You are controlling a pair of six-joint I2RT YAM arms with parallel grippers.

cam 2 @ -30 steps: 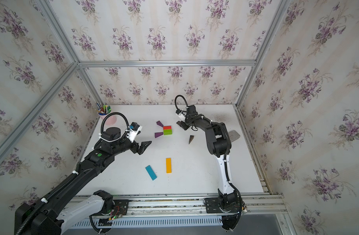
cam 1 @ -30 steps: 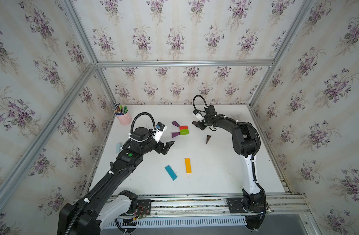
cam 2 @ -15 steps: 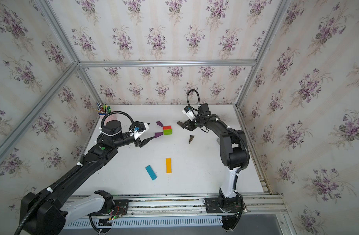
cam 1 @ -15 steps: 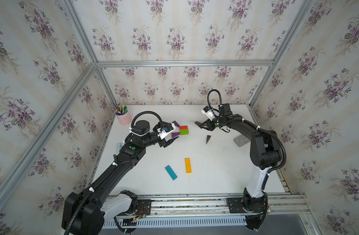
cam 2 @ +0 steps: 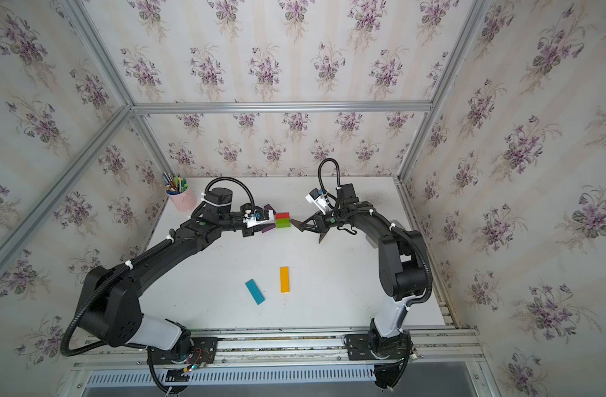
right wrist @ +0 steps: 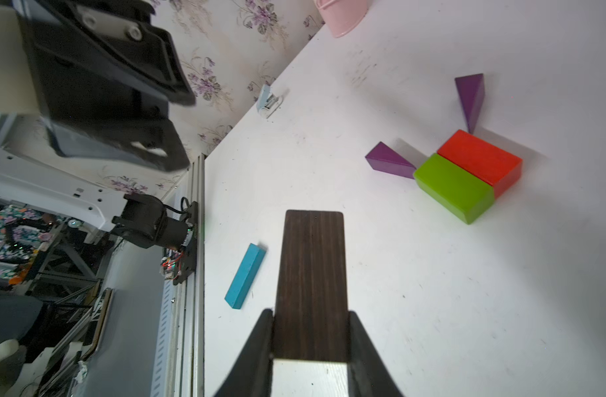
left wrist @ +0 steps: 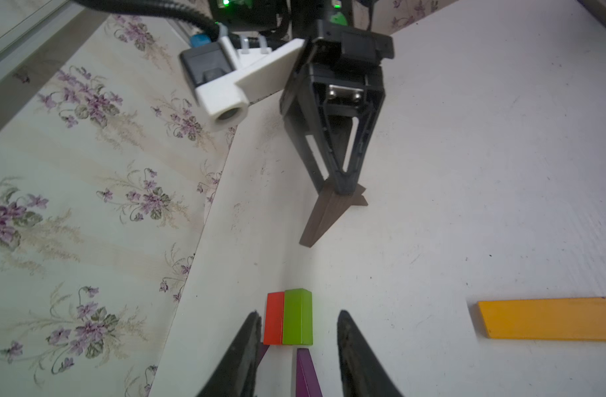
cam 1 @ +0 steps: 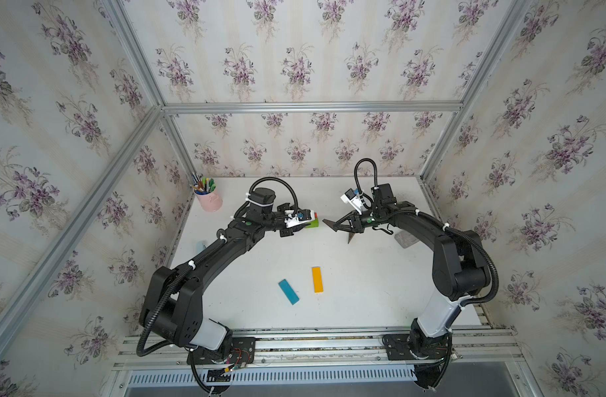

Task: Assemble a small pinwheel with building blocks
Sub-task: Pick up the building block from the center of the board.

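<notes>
In a top view the red block (cam 2: 282, 215) and green block (cam 2: 283, 223) lay side by side toward the back edge of the table (cam 2: 329, 309). A purple wedge (cam 2: 268, 228) sat at their left end, and the orange bar (cam 2: 284, 279) and blue bar (cam 2: 255, 291) lay loose nearer the front edge. My left gripper (cam 2: 260, 227) and right gripper (cam 2: 304, 225) faced that hub from opposite ends, near each other, so I feared a knock between them. In the left wrist view my left jaws stood apart, gripping nothing. They flanked the purple wedge (left wrist: 306, 374), with one finger (left wrist: 250, 337) just beside the red block (left wrist: 273, 318). Closing there, I judged, could drag that block and skew the hub. In the right wrist view my right jaws were clamped on a brown wedge (right wrist: 310, 268) that jutted well past them, its tip near the green block (right wrist: 453, 185) but not touching. Set down carelessly, I judged, the tip could shove the hub or twist in the grip.
</notes>
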